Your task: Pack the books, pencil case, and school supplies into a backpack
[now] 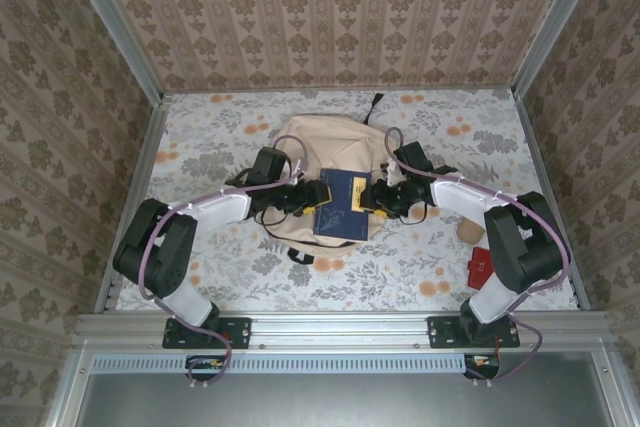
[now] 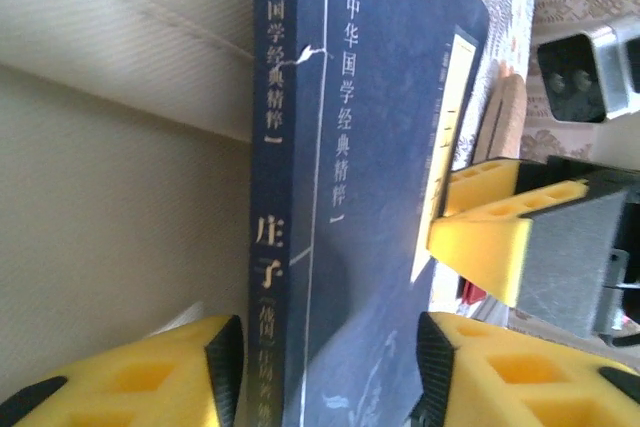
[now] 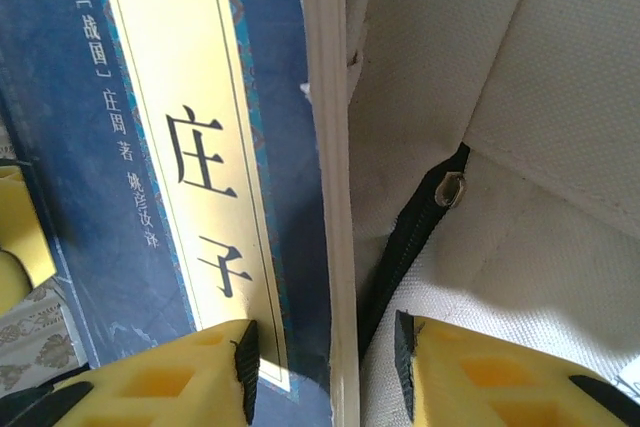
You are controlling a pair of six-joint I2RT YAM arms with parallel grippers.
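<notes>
A dark navy-blue book with a cream title strip lies flat on the beige backpack at mid-table. My left gripper is at its left side. In the left wrist view it stands open astride the spine edge of the book, with room between the pads. My right gripper is at the book's right side. In the right wrist view it is open astride the page edge of the book, beside a black zipper on the backpack. The pencil case is out of view.
A small flat red square thing and a round tan object lie on the floral tabletop at the right. The backpack's black top loop points toward the back wall. Patterned walls close in three sides.
</notes>
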